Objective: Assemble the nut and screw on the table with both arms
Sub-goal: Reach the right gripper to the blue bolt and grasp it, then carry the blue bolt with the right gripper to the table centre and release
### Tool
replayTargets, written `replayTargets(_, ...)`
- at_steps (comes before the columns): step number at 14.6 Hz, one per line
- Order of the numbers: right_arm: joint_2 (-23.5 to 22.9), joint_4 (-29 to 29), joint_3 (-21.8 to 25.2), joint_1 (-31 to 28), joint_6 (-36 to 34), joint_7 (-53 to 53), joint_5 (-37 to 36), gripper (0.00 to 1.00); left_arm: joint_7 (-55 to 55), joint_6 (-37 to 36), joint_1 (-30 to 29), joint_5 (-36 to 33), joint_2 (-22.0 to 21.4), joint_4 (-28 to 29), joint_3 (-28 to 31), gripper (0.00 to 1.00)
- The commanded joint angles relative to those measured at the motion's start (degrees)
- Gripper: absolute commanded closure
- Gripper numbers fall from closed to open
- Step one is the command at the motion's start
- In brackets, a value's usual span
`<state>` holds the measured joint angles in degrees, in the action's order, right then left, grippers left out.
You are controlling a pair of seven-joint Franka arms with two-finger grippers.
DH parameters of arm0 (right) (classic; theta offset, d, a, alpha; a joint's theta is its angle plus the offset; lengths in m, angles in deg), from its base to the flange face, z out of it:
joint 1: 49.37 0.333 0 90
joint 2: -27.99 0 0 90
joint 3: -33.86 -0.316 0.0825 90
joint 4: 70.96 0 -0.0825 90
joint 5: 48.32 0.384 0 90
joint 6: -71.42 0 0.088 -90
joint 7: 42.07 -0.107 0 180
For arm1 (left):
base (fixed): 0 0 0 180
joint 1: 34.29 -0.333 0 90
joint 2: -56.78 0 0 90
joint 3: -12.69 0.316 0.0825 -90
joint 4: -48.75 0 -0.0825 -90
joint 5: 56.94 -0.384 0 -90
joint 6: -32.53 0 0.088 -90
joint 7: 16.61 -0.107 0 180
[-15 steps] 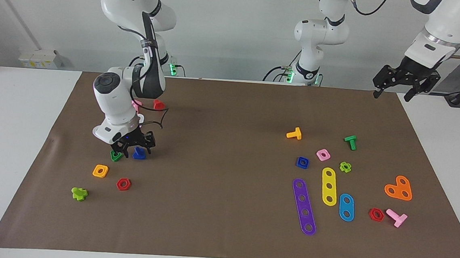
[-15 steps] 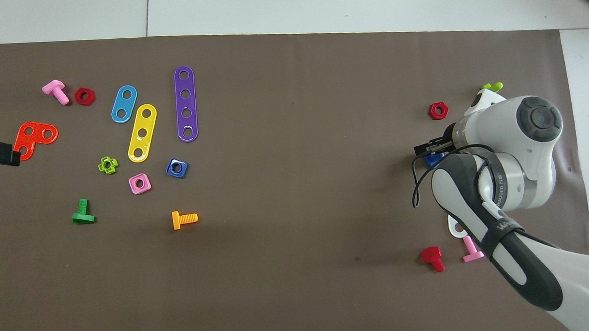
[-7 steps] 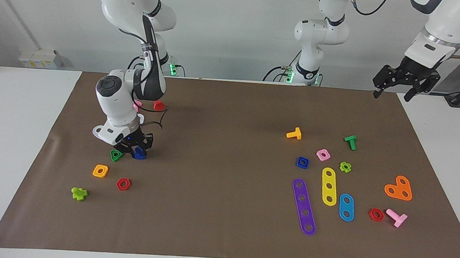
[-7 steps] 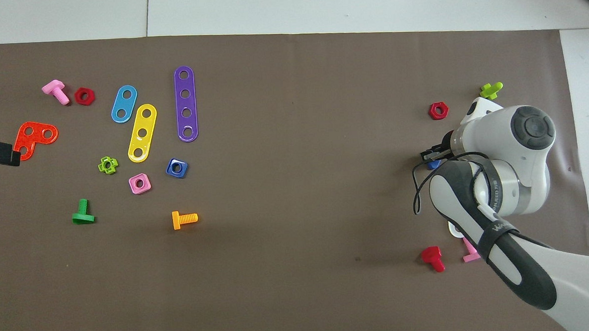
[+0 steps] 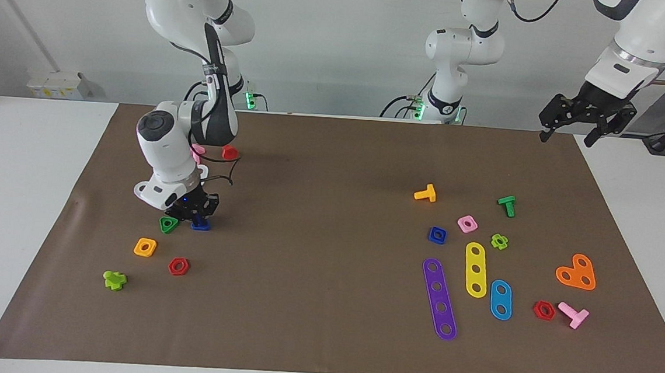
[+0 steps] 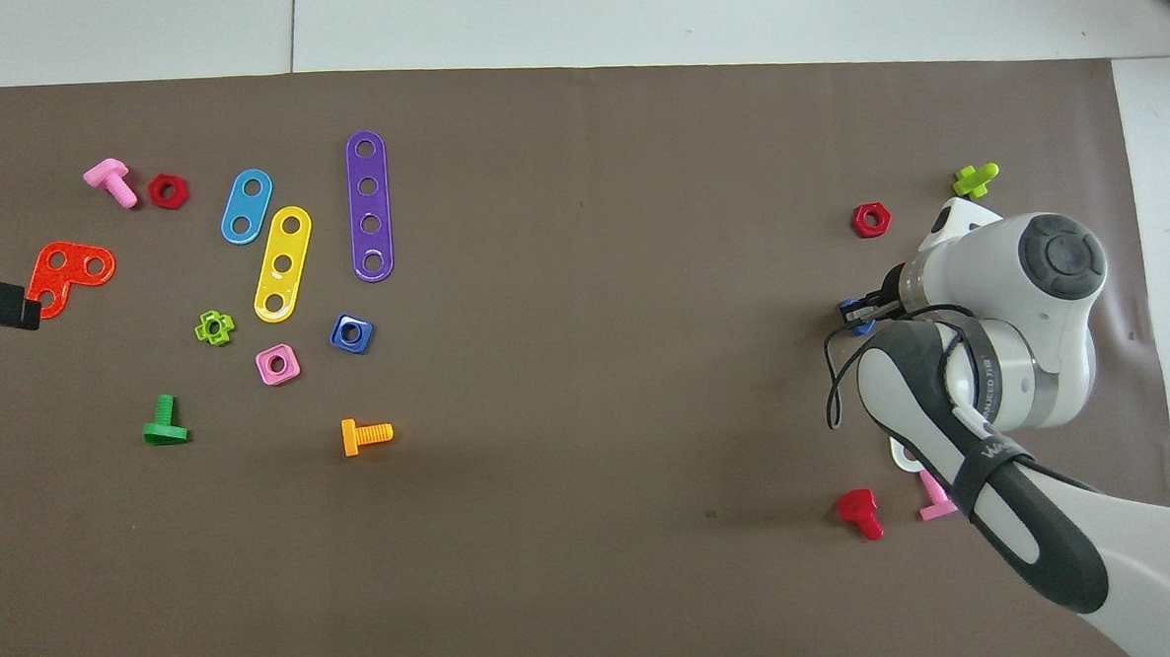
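The dark-blue screw lies on the brown mat toward the right arm's end of the table. My right gripper is down on it, its fingers closed around it. In the overhead view only a blue edge of the screw shows beside the right gripper; the wrist covers the rest. The dark-blue square nut lies flat toward the left arm's end and also shows in the overhead view. My left gripper waits open in the air over the mat's corner.
A green triangular nut lies right beside the screw, with an orange square nut and a red hex nut close by. Around the blue nut lie a pink nut, an orange bolt and a purple strip.
My right gripper's fingers have drawn together from straddling the blue screw to gripping it, and the wrist has shifted slightly. The left arm has not moved.
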<state>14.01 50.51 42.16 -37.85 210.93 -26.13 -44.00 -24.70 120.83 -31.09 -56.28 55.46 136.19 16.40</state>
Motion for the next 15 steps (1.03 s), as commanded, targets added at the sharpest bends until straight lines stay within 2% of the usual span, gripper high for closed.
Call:
replayTargets(1,0.8,-1.7,-0.4,-0.7,-3.0,-0.6,1.7,1.00,-0.4,0.0,-0.7,-0.7,-1.4,1.6,-0.5,0.00)
replayTargets(4,3.7,-7.4,-0.4,-0.5,-10.5,-5.0,1.7,1.00,-0.4,-0.1,-0.7,-0.7,-1.4,1.6,-0.5,0.00)
replayTargets(6,3.6,-13.2,-0.6,0.4,-15.1,-10.5,1.5,1.00,-0.4,0.0,-0.7,-0.7,-1.5,1.6,-0.5,0.00)
replayTargets(8,3.4,-17.5,-0.8,4.1,-17.5,-16.6,0.0,1.00,-0.4,-0.1,-0.7,-0.7,-1.5,1.6,-0.5,0.00)
replayTargets(12,2.6,-20.0,-0.8,13.3,-17.5,-29.6,-1.4,1.00,-0.4,-0.1,-0.7,-0.7,-1.4,1.6,-0.5,0.00)
replayTargets(15,0.1,-20.0,-0.9,20.4,-14.0,-42.1,-2.4,1.00,-0.5,-0.1,-0.8,-0.7,-1.4,1.6,-0.5,0.00)
